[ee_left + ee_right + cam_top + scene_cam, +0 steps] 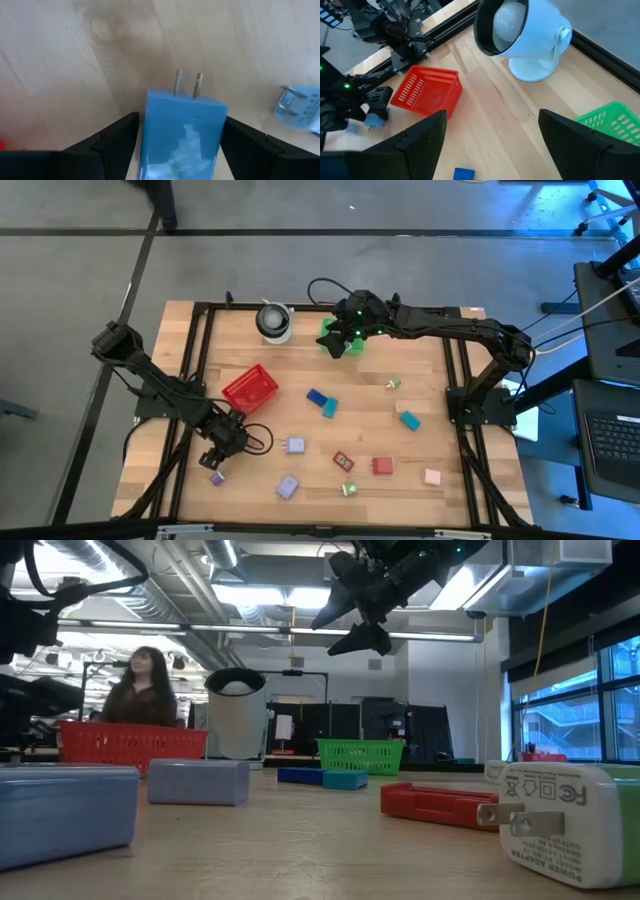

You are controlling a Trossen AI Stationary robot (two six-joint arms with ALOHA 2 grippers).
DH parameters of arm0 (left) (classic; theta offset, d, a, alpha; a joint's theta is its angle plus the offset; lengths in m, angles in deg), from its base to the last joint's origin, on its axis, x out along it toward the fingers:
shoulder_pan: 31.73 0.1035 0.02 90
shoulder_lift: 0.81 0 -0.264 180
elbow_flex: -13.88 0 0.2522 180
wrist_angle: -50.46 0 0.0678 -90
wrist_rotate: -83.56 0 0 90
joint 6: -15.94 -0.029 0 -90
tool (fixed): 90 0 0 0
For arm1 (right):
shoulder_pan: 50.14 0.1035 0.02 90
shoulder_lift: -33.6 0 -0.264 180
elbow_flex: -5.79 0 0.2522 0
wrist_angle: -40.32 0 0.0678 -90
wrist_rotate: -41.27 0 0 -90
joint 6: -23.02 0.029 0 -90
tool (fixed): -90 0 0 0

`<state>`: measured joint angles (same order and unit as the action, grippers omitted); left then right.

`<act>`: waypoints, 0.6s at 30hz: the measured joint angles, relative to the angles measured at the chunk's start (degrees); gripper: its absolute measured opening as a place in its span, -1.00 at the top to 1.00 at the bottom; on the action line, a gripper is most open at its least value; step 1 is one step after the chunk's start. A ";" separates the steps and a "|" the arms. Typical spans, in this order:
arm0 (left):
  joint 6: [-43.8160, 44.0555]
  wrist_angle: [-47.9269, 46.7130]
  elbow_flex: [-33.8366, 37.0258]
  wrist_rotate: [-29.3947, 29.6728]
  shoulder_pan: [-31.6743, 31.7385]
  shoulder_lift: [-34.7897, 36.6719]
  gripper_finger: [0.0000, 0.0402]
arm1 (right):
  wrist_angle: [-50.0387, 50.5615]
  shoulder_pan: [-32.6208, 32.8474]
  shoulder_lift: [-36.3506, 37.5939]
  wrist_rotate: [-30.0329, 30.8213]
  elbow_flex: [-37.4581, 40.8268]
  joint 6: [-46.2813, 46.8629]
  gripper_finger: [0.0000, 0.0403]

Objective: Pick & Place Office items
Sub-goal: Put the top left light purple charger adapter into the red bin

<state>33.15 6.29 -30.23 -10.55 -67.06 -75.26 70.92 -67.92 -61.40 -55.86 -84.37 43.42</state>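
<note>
On the wooden table [420,380] nearly all office items [383,466] lie loose, neither basket visibly filled, while the open left gripper [217,456] straddles a blue plug adapter [181,135] and the open right gripper [343,343] hovers empty over the green basket [328,332].

From above I saw the mesh basket [250,389] left of centre on the surface [400,360], the lamp [274,322] above it at the top edge, and the rectangular basket [329,332] to the lamp's right. The office items [330,440] lay scattered across the lower half, one plug adapter [181,134] between my left claw's [215,457] fingers at lower left.
</note>
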 joint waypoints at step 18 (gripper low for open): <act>-1.49 1.75 -0.03 7.00 2.47 2.95 -0.04 | 0.04 0.04 0.00 0.65 0.00 1.68 -0.58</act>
<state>31.66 8.04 -30.26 -3.55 -64.59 -72.31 70.95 -67.89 -61.40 -55.21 -84.37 45.10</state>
